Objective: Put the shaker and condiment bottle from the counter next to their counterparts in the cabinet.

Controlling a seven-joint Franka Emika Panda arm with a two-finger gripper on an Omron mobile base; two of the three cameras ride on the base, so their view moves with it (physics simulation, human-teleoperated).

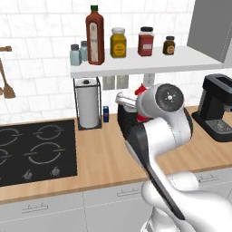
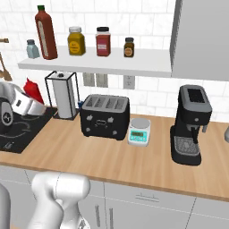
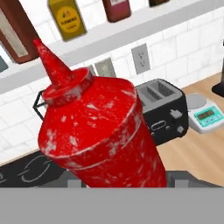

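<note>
My gripper (image 3: 122, 181) is shut on the all-red condiment bottle (image 3: 98, 131), which tilts with its pointed cap up and to the left. In the right base view the condiment bottle (image 2: 32, 89) hangs above the stovetop's edge, below the cabinet shelf (image 2: 134, 62). In the left base view the arm hides most of the condiment bottle (image 1: 141, 89). On the shelf the pale shaker (image 1: 75, 55) stands beside its darker twin (image 1: 84, 50), just left of the tall dark-red bottle with a green cap (image 1: 94, 36).
Yellow (image 1: 118, 43), red (image 1: 146, 41) and small dark (image 1: 169, 45) jars line the shelf. On the counter (image 2: 89, 156) stand a paper towel holder (image 1: 88, 104), black toaster (image 2: 105, 116), scale (image 2: 139, 131) and coffee machine (image 2: 190, 125). A grey cupboard (image 2: 201, 36) closes the shelf's right end.
</note>
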